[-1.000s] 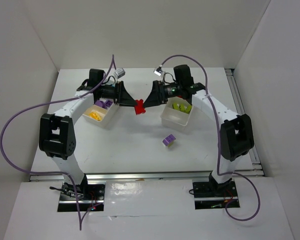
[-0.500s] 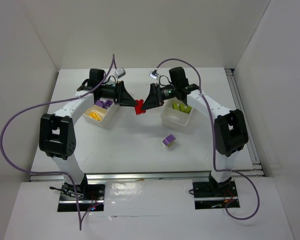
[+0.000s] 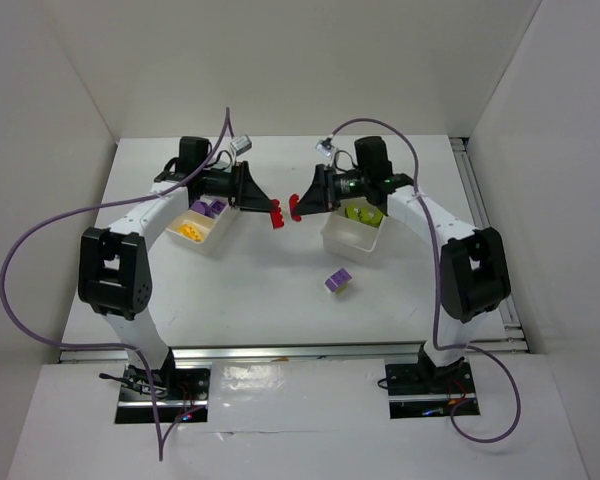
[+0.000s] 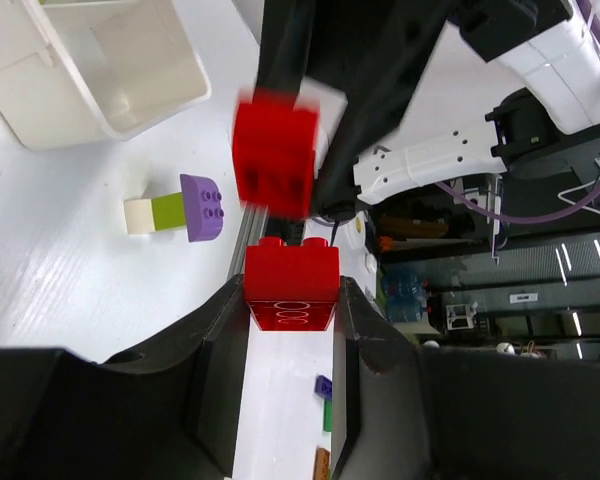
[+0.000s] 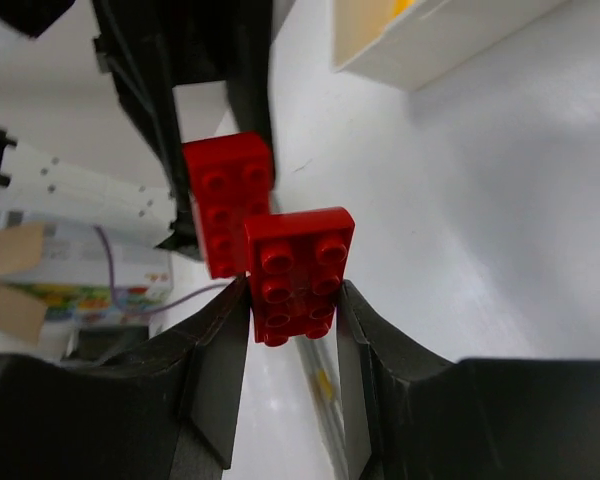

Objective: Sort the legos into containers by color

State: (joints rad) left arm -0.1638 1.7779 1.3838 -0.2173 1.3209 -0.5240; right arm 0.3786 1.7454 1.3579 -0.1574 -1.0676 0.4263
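Two red legos hang above the table's middle, a small gap between them. My left gripper (image 3: pixel 273 212) is shut on one red brick (image 4: pixel 291 285). My right gripper (image 3: pixel 296 206) is shut on the other red brick (image 5: pixel 298 268). In the left wrist view the right gripper's brick (image 4: pixel 275 150) shows blurred just beyond mine. The left container (image 3: pixel 206 243) holds yellow and purple bricks. The right container (image 3: pixel 347 243) holds lime green ones. A purple and green cluster (image 3: pixel 337 281) lies on the table in front of the right container.
Both arms reach inward from the trays' far sides, with cables arching above them. White walls close the table at the back and the sides. A rail runs along the table's near edge.
The right gripper has shut on the red cluster that the left gripper held. The cluster has split in two, and the right gripper has drawn back a little to the right with its piece.
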